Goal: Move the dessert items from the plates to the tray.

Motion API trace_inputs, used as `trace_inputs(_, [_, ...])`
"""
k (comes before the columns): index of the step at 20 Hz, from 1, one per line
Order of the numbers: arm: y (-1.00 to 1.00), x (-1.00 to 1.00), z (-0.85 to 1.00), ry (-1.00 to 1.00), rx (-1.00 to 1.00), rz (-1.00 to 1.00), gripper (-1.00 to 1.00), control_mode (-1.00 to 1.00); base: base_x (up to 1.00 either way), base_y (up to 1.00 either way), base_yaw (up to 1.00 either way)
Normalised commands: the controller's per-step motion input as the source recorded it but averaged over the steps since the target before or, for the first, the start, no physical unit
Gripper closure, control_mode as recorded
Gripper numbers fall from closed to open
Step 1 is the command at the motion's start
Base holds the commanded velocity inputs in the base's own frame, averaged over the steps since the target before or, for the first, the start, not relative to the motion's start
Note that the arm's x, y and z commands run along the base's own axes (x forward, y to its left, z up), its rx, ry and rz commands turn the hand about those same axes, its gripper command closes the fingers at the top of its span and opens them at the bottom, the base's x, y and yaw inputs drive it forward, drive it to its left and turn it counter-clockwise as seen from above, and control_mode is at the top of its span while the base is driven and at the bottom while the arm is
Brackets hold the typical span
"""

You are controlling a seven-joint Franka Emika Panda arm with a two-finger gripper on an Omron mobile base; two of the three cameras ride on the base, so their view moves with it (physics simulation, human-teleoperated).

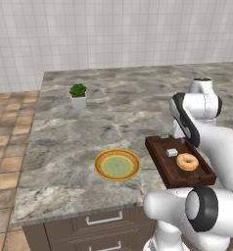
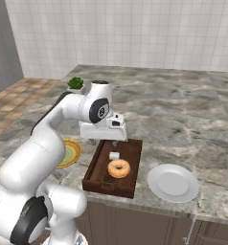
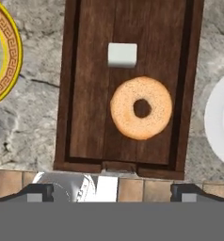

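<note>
1. The dark wooden tray lies on the marble counter near its front edge; every place below is given relative to this tray
2. The glazed ring donut lies flat inside the tray, roughly at its middle, on the side toward the counter's front edge
3. The small whitish cube also sits inside the tray, just beyond the donut on the side toward the wall, close to it but with a sliver of wood showing between them
4. The plate with the yellow-orange rim and green centre lies on the counter to the left of the tray, apart from it, with nothing on it
5. The plain white plate lies on the counter just to the right of the tray, not touching it, and bare as well
6. The gripper hangs above the tray, looking straight down on it; its two dark fingertips stand far apart at the edges of the hand view, wide open, with nothing between them and nothing in its hold
7. A small green potted plant stands upright well beyond the tray, toward the wall and off to the left
</note>
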Motion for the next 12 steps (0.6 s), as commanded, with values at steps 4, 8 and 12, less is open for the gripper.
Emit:
trace_inputs(4, [0.34, -0.18, 0.58, -0.09, 0.00, 0.04, -1.00, -1.00, 0.00, 0.00, 0.00])
trace_inputs(8, [0.35, -0.17, 0.53, -0.09, 0.00, 0.04, -1.00, -1.00, 0.00, 0.00, 0.00])
trace_inputs(12, [0.19, -0.16, 0.33, -0.06, 0.00, 0.04, -1.00, -1.00, 0.00, 0.00, 0.00])
